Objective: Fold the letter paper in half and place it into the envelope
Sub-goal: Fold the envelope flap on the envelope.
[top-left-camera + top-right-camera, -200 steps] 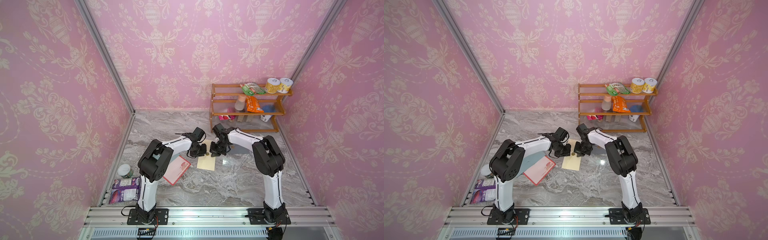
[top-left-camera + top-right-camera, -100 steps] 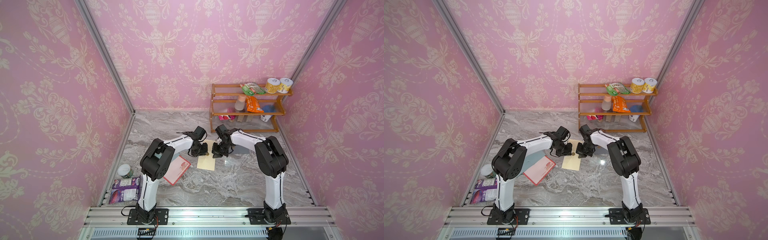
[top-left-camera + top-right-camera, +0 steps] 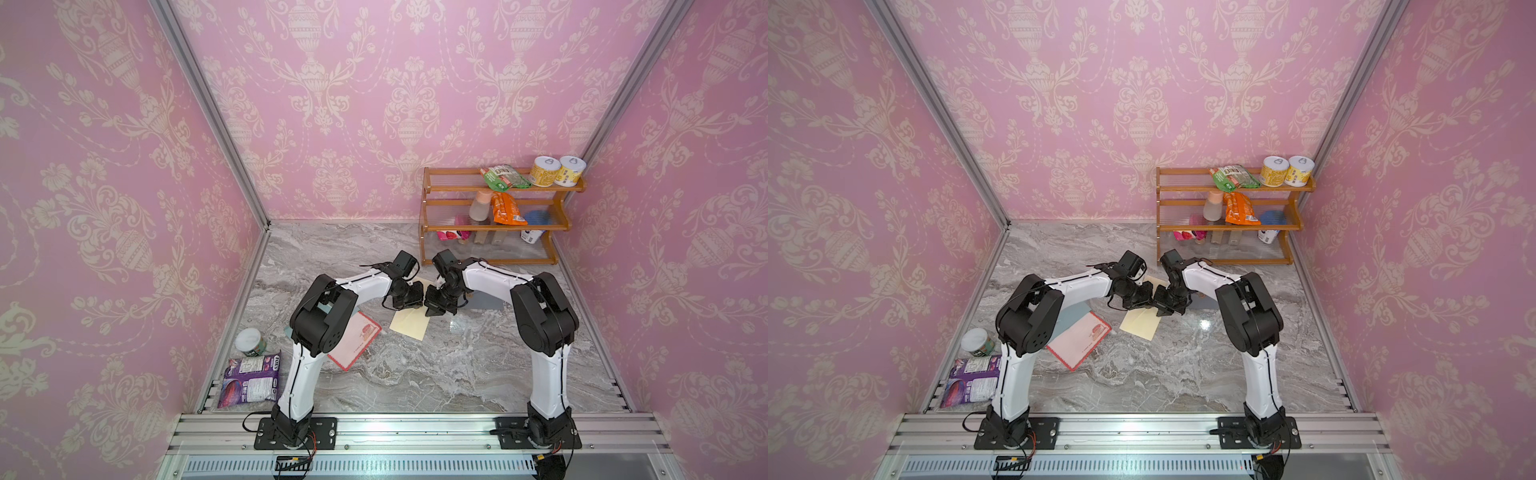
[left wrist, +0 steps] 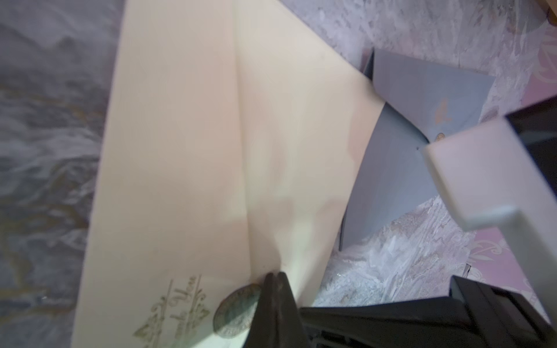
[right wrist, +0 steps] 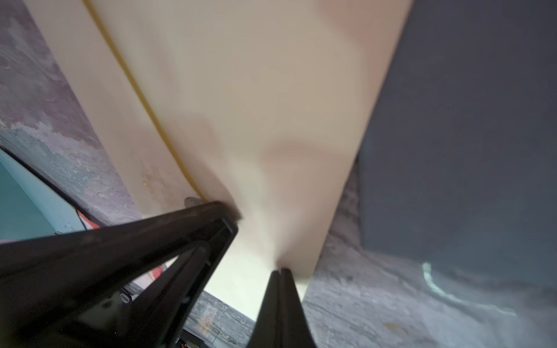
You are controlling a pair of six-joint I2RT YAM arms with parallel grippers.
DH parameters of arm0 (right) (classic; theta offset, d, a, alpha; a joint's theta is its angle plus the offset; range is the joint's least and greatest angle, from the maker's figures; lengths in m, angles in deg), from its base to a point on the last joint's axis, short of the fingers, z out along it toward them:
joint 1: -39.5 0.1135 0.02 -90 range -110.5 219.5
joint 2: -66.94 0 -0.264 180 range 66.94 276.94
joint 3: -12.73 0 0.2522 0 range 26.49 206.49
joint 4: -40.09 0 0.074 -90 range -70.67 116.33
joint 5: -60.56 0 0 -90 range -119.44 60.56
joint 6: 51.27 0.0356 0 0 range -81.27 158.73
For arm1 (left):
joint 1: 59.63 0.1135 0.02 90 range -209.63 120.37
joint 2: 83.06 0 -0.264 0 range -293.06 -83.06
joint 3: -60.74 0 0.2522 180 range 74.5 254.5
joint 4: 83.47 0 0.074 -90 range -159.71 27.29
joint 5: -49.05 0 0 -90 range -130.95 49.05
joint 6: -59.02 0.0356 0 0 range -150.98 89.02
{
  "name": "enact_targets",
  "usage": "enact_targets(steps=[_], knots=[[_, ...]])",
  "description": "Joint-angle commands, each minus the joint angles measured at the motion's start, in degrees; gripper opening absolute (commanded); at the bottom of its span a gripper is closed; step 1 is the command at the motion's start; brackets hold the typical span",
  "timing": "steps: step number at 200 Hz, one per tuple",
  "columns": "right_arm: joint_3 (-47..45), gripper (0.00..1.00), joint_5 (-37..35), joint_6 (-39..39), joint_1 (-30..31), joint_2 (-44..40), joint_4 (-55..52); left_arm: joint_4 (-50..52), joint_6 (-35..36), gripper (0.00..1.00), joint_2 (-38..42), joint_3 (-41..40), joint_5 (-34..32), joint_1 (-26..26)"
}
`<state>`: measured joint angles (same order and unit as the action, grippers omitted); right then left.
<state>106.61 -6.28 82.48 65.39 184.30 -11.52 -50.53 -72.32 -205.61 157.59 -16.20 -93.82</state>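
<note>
The cream letter paper (image 3: 409, 326) (image 3: 1140, 326) lies mid-table in both top views, with a crease down it and gold print and a round seal near one edge (image 4: 235, 310). My left gripper (image 3: 409, 305) (image 4: 275, 277) is shut on that edge beside the seal. Right next to it, my right gripper (image 3: 432, 309) (image 5: 281, 271) is shut on the same paper, whose held part curves up off the table (image 5: 271, 105). The grey-blue envelope (image 3: 484, 300) (image 4: 422, 99) lies flat just right of the paper, partly under the right arm.
A pink card with a red border (image 3: 357, 338) lies left of the paper, over a pale blue sheet (image 3: 328, 309). A can (image 3: 250, 341) and a purple pouch (image 3: 249, 380) sit at the front left. A wooden shelf (image 3: 494, 226) with goods stands at the back right.
Both grippers are still shut on the paper; the left one has moved closer to the right one and a little toward the back, while the right one has hardly moved.
</note>
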Motion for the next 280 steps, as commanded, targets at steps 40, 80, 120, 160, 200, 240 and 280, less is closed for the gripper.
enact_targets(steps=[40, 80, 120, 160, 200, 240, 280], knots=[[-2.87, 0.0, -5.06, 0.9, 0.27, 3.62, -3.28, 11.25, 6.65, 0.0, 3.92, -6.14, -5.82, 1.68], [-2.36, 0.0, -5.3, 0.82, 0.29, 4.25, -3.63, 13.9, 9.75, 0.0, 6.54, -7.04, -6.14, 1.94], [-2.16, 0.0, -4.91, 0.8, 0.24, 4.54, -3.55, 13.22, 10.05, 0.0, 7.94, -7.44, -4.75, 1.5], [-2.37, 0.0, -4.15, 1.68, 0.29, 4.72, -2.79, 11.67, 8.62, 0.0, 4.63, -4.99, -2.88, -0.7], [-3.21, 0.0, -3.82, 2.56, 0.16, 4.55, -1.99, 7.83, 5.12, 0.0, 1.36, -4.48, -1.23, -1.37], [-3.54, 0.0, -3.47, 3.1, -0.06, 4.83, -1.44, 7.12, 4.94, 0.0, 0.4, -5.28, -1.76, -1.05], [-3.23, 0.0, -3.93, 2.97, -0.16, 5.02, -1.77, 9.53, 8.54, 0.0, 3.61, -7.82, -2.74, 2.64]])
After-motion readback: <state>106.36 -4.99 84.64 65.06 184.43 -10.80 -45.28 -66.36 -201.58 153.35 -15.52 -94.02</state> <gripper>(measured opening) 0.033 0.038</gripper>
